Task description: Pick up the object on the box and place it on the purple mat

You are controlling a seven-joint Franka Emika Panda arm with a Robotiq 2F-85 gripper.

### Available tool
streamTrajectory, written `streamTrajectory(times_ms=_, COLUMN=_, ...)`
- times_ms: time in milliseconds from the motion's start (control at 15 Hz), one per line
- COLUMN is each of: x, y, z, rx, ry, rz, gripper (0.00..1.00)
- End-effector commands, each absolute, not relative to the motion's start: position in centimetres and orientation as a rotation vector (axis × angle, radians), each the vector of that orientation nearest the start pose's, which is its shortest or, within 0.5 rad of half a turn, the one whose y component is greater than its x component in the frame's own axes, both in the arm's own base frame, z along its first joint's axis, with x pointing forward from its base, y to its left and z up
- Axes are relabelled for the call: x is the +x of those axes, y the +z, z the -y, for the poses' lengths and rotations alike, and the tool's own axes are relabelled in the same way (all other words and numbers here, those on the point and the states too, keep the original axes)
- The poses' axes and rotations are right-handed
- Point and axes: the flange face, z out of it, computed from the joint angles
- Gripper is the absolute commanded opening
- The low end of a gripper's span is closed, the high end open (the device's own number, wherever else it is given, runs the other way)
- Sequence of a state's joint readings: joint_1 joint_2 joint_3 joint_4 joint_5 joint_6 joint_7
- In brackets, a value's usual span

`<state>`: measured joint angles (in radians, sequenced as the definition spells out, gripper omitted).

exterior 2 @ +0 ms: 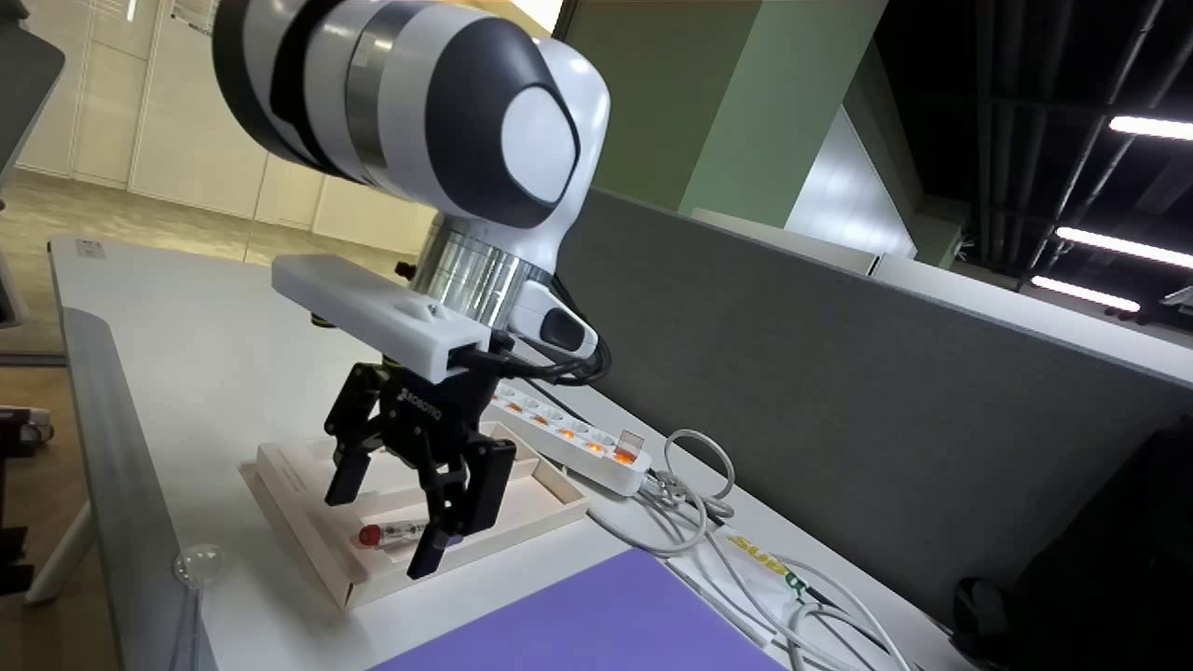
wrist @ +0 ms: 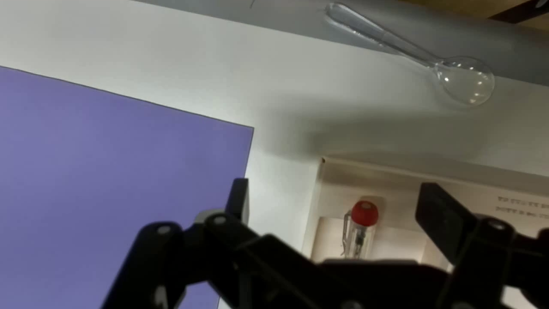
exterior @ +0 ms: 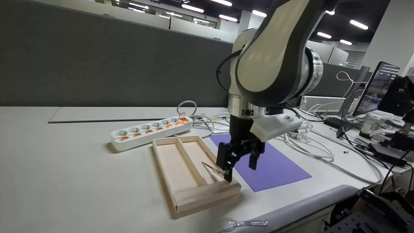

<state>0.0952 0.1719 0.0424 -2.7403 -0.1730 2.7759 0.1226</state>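
Observation:
The object is a thin screwdriver-like tool with a clear handle, a red end cap and a metal clip. It lies in one compartment of the pale wooden box, its red end near a short end wall; it shows in both exterior views [exterior: 213, 169] [exterior 2: 395, 532] and in the wrist view [wrist: 362, 223]. The box [exterior: 207, 193] [exterior 2: 308, 550] [wrist: 315, 214] stands on the table beside the purple mat [exterior: 275, 165] [exterior 2: 596, 620] [wrist: 128, 171]. My gripper [exterior: 240, 170] [exterior 2: 387, 524] [wrist: 334, 201] is open and empty above the object, its fingers apart on either side. The wrist view hides the object's lower part behind the gripper.
A white power strip [exterior: 150, 133] [exterior 2: 569, 438] lies behind the box, with cables [exterior: 207, 124] beside it. A clear plastic spoon [exterior: 242, 223] [exterior 2: 198, 578] [wrist: 429, 62] lies at the table's front edge. A grey partition [exterior: 113, 61] stands behind the table.

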Motion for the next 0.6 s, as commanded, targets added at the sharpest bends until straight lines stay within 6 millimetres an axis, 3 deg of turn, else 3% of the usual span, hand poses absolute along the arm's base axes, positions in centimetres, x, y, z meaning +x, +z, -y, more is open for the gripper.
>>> streamTrajectory(times_ms=0, x=37.1, y=14.9, z=-6.2, rx=-3.190, ry=0.171, rz=0.233, gripper=1.00)
streamTrajectory(times_ms=333, x=37.3, y=13.5, z=-6.7, rx=-3.176, ry=0.144, rz=0.214, gripper=1.00)
streamTrajectory(times_ms=400, x=37.4, y=13.4, z=-6.9, rx=-3.169, ry=0.133, rz=0.215, gripper=0.75)
streamTrajectory(times_ms=533, x=37.5, y=13.2, z=-7.4, rx=-3.157, ry=0.108, rz=0.211, gripper=0.68)
